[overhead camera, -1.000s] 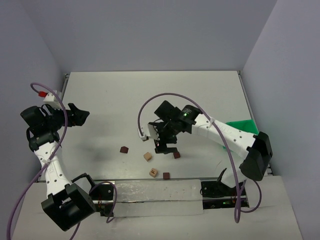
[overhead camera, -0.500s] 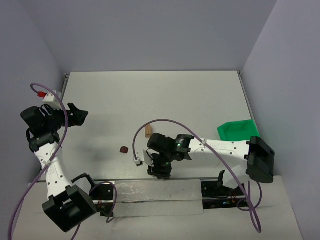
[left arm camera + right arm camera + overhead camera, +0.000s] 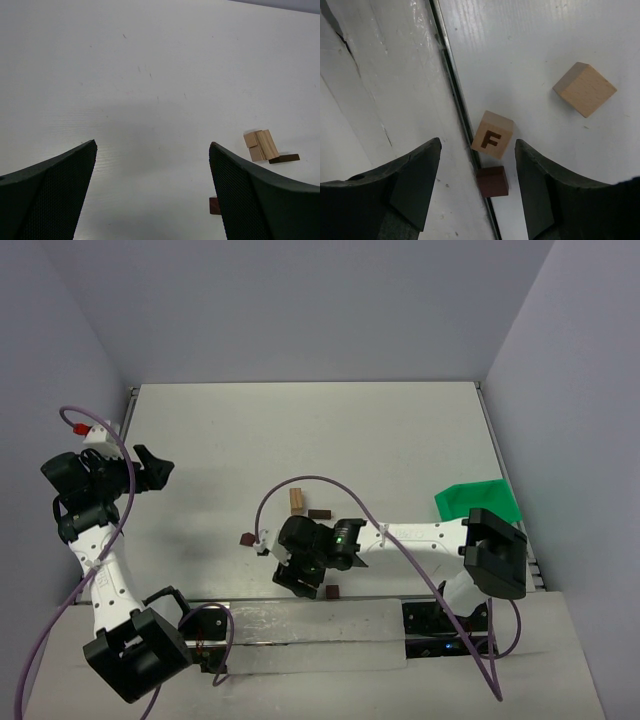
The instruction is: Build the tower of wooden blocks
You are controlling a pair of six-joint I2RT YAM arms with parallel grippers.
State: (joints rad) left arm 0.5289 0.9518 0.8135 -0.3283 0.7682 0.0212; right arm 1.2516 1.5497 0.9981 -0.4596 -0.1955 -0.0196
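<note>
A small tower is begun; the other pieces lie scattered on the table [image 3: 400,440].

1. The lettered tan cube [image 3: 492,135], marked F, sits between the fingertips of the right gripper [image 3: 478,150] with a gap on each side. The fingers stand apart and clamp nothing.
2. A dark cube [image 3: 492,181] lies just behind the lettered cube, deeper between the fingers, on the seam at the table's near edge.
3. A plain tan cube [image 3: 584,89] lies ahead of the right-hand fingertip and outside it, apart from both cubes.
4. A second dark cube [image 3: 247,539] lies near the gripper, on the side away from its arm.
5. A tan brick [image 3: 297,500] lies on top of two tan cubes, with a dark brick [image 3: 319,512] just beside them, beyond the gripper toward the far side of the table.

Changes:
- One second ago the right gripper hung farther out over the table, above the loose cubes. It has drawn back to the near edge and shifted toward the left arm.
- Neither brick was in sight one second ago. The tan brick showed half a second ago, and the dark brick shows only now.
- The second dark cube has not moved.
- The left gripper [image 3: 155,468] holds its pose, well apart from every piece, with fingers spread wide and empty.

The green bin [image 3: 478,500] lies back along the right arm, well behind the gripper.
</note>
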